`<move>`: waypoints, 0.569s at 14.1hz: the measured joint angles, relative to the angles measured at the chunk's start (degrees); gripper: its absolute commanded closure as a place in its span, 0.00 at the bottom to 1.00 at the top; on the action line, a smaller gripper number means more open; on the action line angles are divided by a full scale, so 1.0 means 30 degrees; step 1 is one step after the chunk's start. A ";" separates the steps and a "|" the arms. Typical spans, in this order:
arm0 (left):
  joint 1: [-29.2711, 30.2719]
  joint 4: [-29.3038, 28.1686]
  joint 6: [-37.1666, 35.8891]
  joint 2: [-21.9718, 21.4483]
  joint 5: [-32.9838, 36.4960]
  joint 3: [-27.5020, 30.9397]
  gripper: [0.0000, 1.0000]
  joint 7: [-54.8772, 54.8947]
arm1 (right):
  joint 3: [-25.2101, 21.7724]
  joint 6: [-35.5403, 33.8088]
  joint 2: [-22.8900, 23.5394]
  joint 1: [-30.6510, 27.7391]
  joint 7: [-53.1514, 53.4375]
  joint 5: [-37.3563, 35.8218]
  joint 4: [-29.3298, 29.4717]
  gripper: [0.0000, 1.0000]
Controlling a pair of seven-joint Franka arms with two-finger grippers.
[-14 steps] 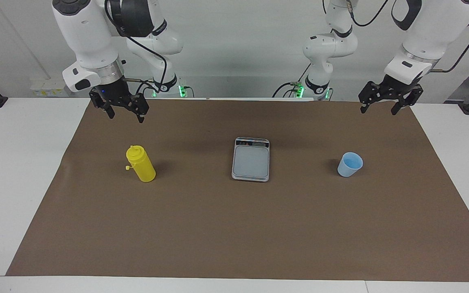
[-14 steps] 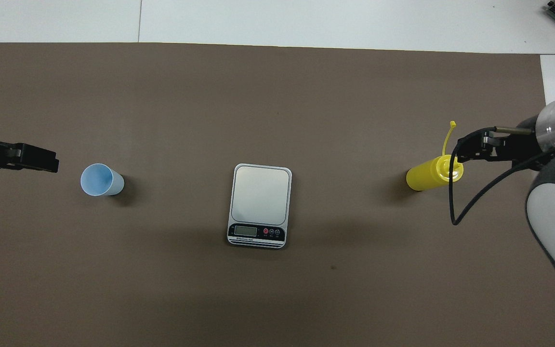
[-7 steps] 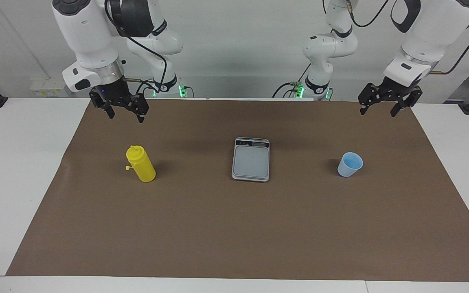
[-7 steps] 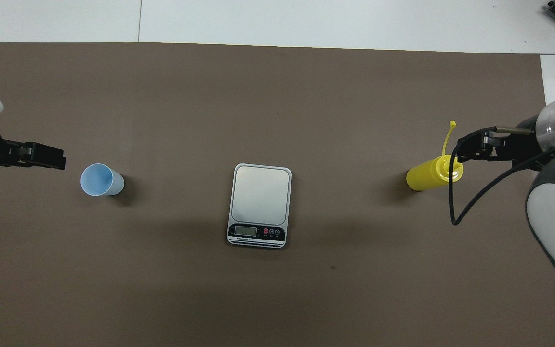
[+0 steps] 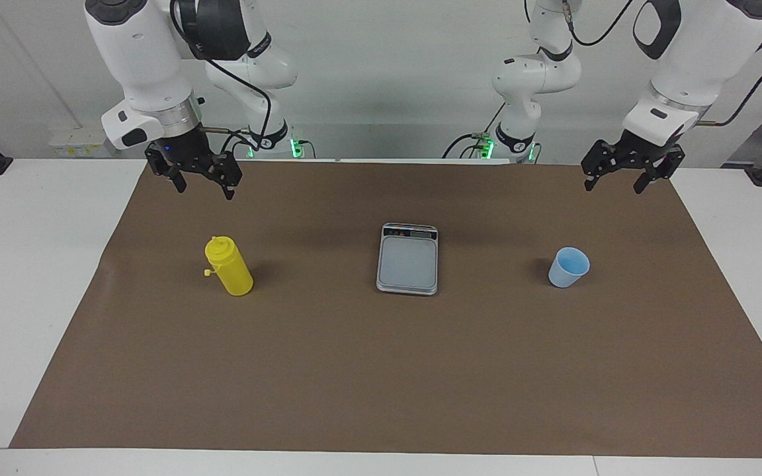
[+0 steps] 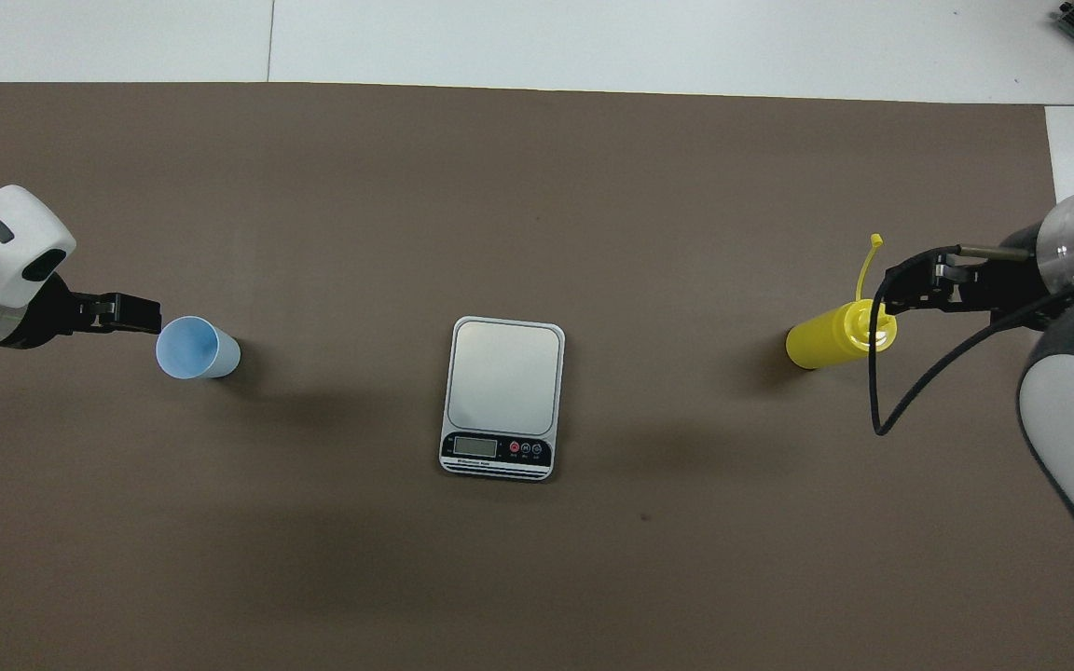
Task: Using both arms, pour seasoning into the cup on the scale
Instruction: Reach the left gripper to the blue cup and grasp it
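Pincers are hanging with black fingers spread apart: left pincer point(image 5: 626, 177) over the brown paper mat point(image 5: 381, 370) at the cup's twelve o'clock in the facing view, right pincer point(image 5: 199, 177) likewise above the seasoning point(image 5: 229, 266). Glossy yellow cylinder, tapered blue plastic cup point(image 5: 569, 267) and flat silver scale point(image 5: 408, 258) are standing well apart on the tabletop point(image 5: 24, 277), scale between them.

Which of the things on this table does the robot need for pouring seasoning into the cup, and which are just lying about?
Needed:
- yellow bottle, standing toward the right arm's end
- blue cup, toward the left arm's end, not yet on the scale
- scale, mid-table, nothing on it
- left gripper and right gripper, both open and raised

Just lying about:
- brown mat under everything
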 measured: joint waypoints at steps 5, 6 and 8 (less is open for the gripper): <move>0.0657 -0.3044 0.4293 0.0521 -0.0025 0.0073 0.00 -0.0543 | 0.0000 0.0000 0.0000 0.0000 0.0000 0.0000 0.0000 0.00; 0.0656 -0.3436 0.4771 0.0564 -0.0040 0.0044 0.00 -0.1242 | 0.0000 0.0000 0.0000 0.0000 0.0000 0.0000 0.0000 0.00; 0.0650 -0.3811 0.5367 0.0636 -0.0041 -0.0052 0.00 -0.2198 | 0.0000 0.0000 0.0000 0.0000 0.0000 0.0000 0.0000 0.00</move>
